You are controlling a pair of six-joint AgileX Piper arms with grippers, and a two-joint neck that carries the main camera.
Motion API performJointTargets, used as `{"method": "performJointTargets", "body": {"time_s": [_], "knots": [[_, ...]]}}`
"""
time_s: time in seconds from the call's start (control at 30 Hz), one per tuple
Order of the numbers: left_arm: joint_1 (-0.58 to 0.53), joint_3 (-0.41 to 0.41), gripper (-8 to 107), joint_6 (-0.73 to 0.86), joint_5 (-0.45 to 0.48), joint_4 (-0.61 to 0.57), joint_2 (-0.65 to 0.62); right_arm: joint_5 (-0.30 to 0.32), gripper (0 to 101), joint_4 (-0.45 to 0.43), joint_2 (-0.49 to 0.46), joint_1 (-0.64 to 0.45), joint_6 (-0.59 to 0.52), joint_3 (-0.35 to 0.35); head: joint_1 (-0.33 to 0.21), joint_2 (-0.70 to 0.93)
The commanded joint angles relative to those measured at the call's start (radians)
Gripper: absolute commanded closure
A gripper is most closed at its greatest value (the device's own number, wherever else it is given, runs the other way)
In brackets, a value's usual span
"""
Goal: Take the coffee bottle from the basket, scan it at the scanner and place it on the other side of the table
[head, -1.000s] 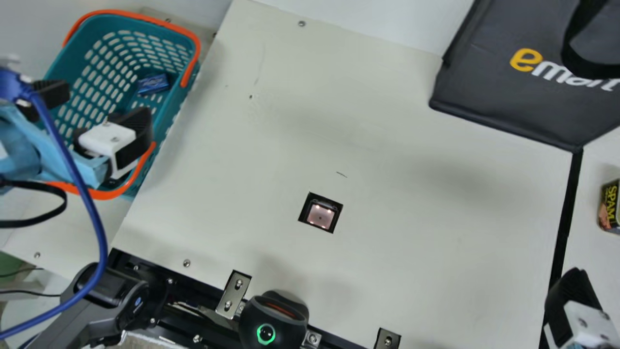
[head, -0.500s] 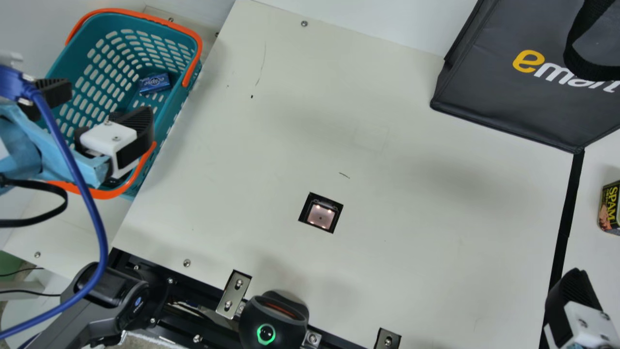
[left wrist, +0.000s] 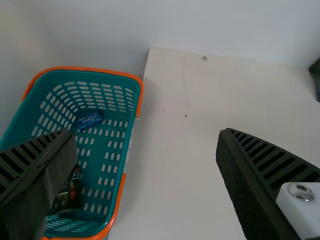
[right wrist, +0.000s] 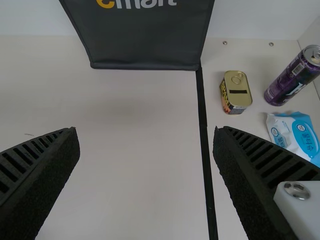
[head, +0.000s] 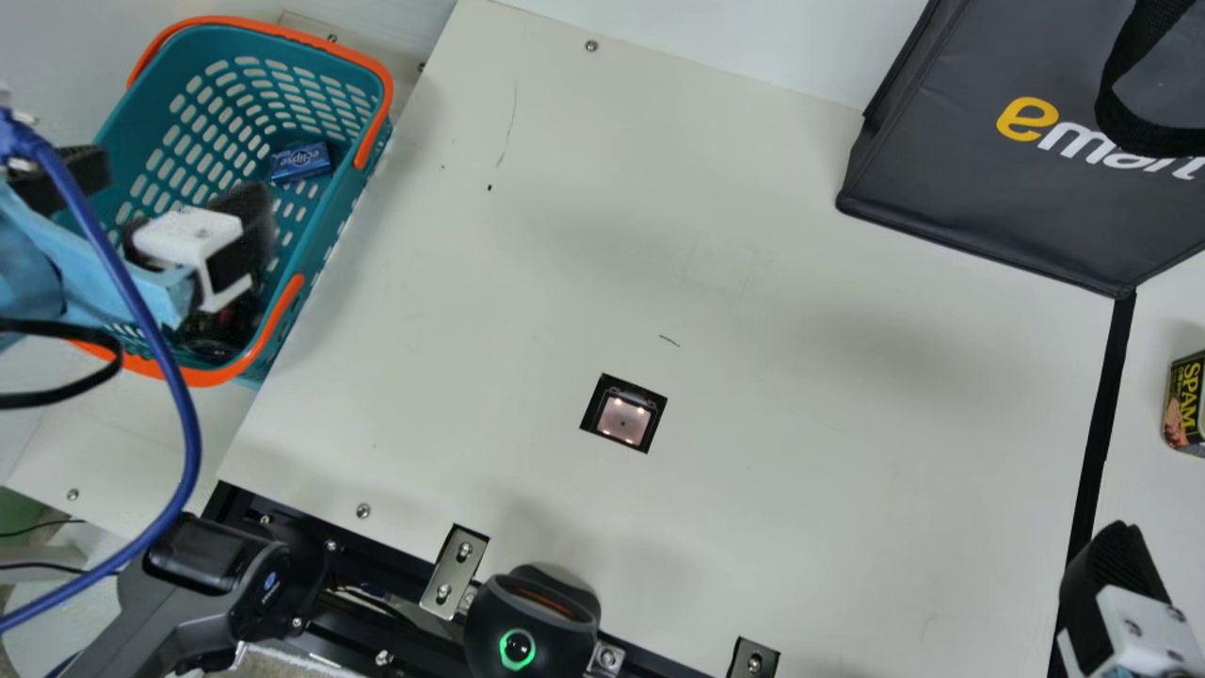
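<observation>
Left gripper, released, its fingers spread wide, is hovering near the basket, where I am seeing the coffee bottle lying apart from a blue packet.

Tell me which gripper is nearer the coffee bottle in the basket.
Left. The left gripper is above the basket that holds the coffee bottle; the right gripper is far off, beside the black strip.
</observation>
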Motion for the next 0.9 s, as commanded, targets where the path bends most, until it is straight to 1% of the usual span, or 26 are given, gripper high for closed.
{"method": "performJointTargets", "body": {"time_s": [0.0,0.23,0.4,0.53,0.63,0.87], "knots": [[0.05,-0.002,9,-0.028,-0.003,0.008,0.006,0.0,6,0.0,0.0,0.0,0.0,0.0,-0.029,0.002],[0.206,-0.006,9,-0.074,-0.013,0.006,0.036,0.001,6,0.0,0.0,0.0,0.0,0.0,-0.029,0.002],[0.343,-0.01,9,-0.004,-0.02,-0.05,0.078,0.001,6,0.0,0.0,0.0,0.0,0.0,-0.029,0.002],[0.462,-0.021,9,0.135,-0.024,-0.126,0.136,0.001,6,0.0,0.0,0.0,0.0,0.0,-0.029,0.002],[0.564,-0.037,9,0.273,-0.023,-0.198,0.197,0.001,6,0.0,0.0,0.0,0.0,0.0,-0.029,0.002],[0.789,-0.099,9,0.599,0.0,-0.347,0.371,0.001,6,0.0,0.0,0.0,0.0,0.0,-0.029,0.002]]}}
